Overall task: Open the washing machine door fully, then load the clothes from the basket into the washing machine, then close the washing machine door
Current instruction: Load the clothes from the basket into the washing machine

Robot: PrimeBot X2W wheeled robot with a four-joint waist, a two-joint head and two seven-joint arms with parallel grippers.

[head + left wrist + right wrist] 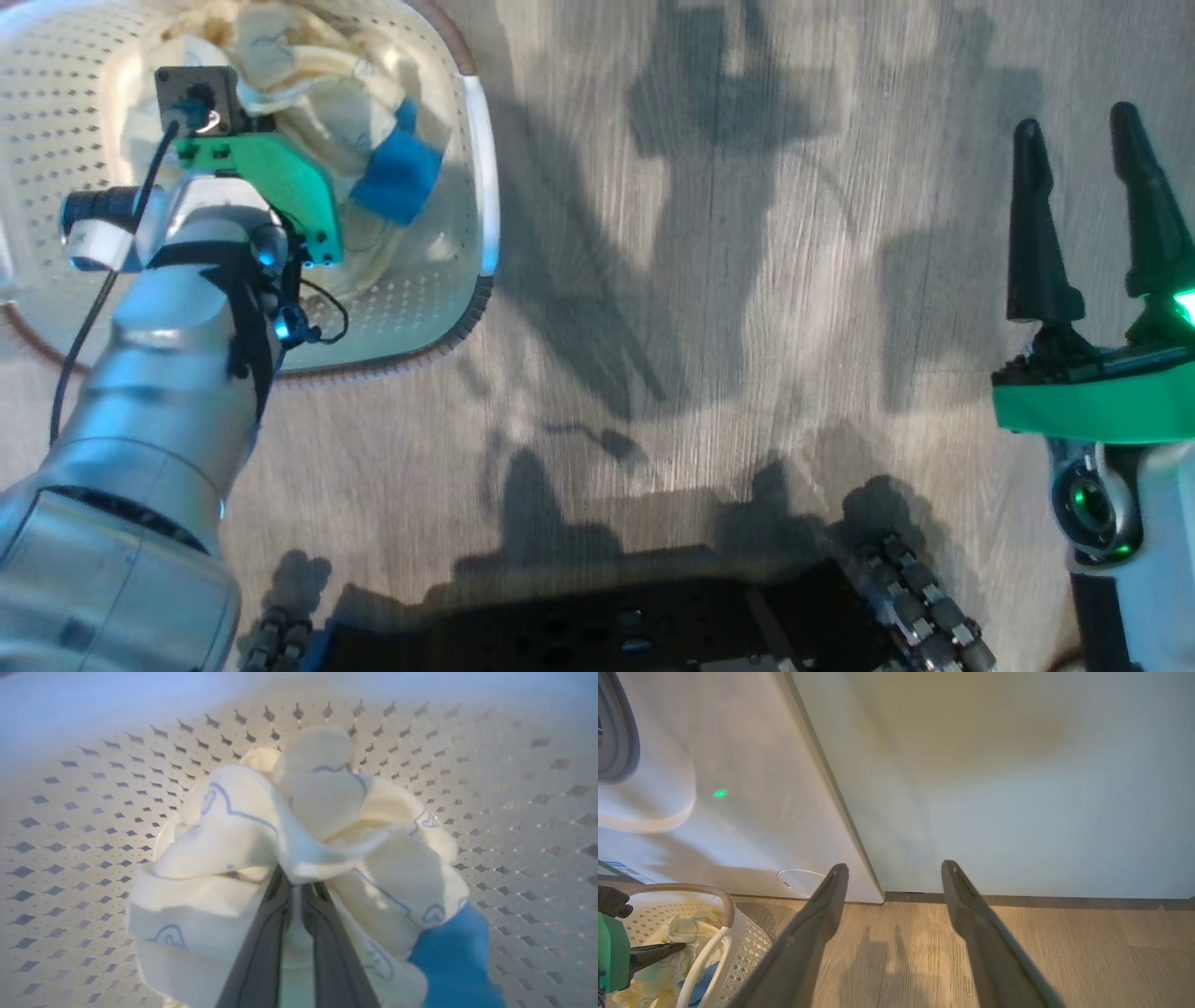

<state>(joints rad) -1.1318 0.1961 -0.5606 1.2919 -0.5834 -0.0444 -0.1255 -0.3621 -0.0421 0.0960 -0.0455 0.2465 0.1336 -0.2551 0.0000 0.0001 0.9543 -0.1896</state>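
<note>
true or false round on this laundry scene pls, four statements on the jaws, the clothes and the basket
1. The left jaws are shut on the pale cream-yellow printed clothes inside the cream-white perforated plastic basket. True.
2. The right jaws grip the small blue fabric piece. False: they stand open and empty above the grey wood-look floor; the blue piece lies in the basket with the clothes.
3. The basket stands on a table. False: it stands on the floor.
4. The white washing machine front stands right beside a pale green cabinet panel. True.
</note>
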